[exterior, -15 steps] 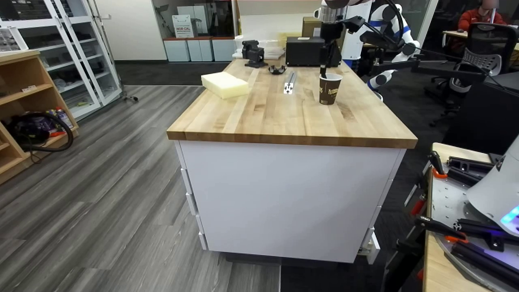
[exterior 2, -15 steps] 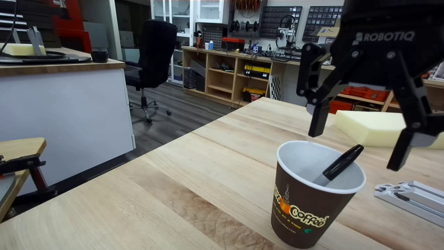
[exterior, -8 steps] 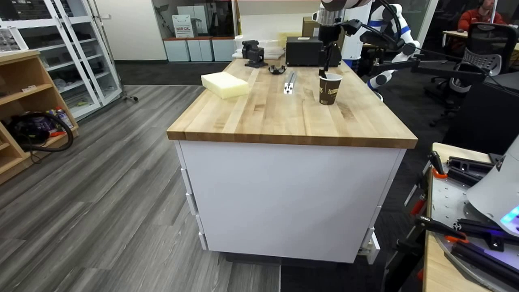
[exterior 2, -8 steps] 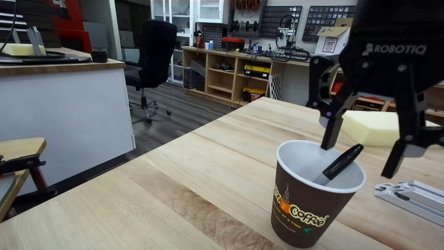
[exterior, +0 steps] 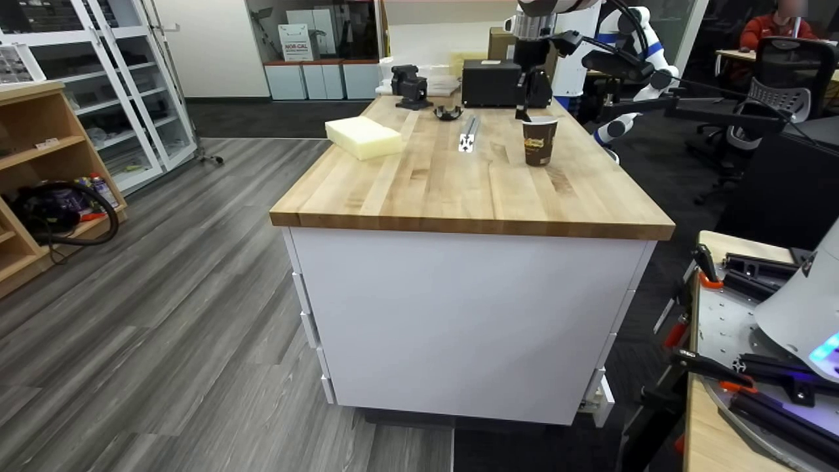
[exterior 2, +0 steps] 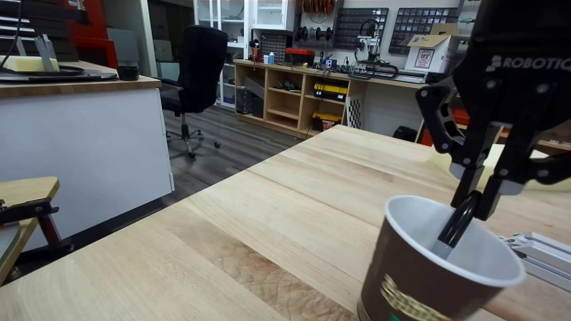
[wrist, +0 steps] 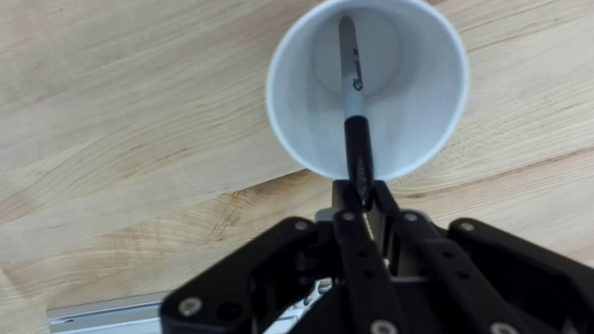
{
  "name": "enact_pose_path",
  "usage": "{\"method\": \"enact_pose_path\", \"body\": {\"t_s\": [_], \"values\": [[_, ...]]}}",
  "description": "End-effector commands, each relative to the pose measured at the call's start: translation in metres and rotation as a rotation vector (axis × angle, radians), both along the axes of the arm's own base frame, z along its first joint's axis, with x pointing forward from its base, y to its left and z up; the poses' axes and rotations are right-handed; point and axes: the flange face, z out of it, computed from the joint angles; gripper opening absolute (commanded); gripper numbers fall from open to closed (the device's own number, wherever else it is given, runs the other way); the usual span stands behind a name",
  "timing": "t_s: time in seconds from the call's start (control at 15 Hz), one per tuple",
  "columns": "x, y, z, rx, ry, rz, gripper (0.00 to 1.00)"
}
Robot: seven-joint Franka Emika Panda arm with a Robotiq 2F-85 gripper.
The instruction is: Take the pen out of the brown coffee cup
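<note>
- Wrist view: the wooden table [wrist: 116, 139] spreads beneath the claw [wrist: 361, 192], its striped boards showing on either side.
- Black box [exterior: 491, 85]: on the table, behind the claw in an exterior view.
- Yellow foam block [exterior: 364, 139]: well apart from the claw, flat on the table.
- Claw: jaws drawn close, pinching the pen [wrist: 356, 120] by its black end.
- Metal rail [wrist: 111, 317]: lower than the claw, which partly covers it in the wrist view.
- Brown coffee cup [exterior 2: 437, 275]: just below the claw, blurred and cut off here, so whether its base rests on the table is hard to say.
- Pen: slanting down from the claw, grey barrel inside the cup.
</note>
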Motion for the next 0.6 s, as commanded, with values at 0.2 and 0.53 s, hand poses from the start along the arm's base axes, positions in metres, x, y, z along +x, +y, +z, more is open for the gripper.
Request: {"method": "enact_pose_path", "body": {"t_s": [0.2, 0.53], "values": [[0.002, -0.002, 0.007, -0.007, -0.012, 0.015, 0.06], [-0.001, 0.002, 0.015, -0.028, 0.001, 0.010, 0.06]]}}
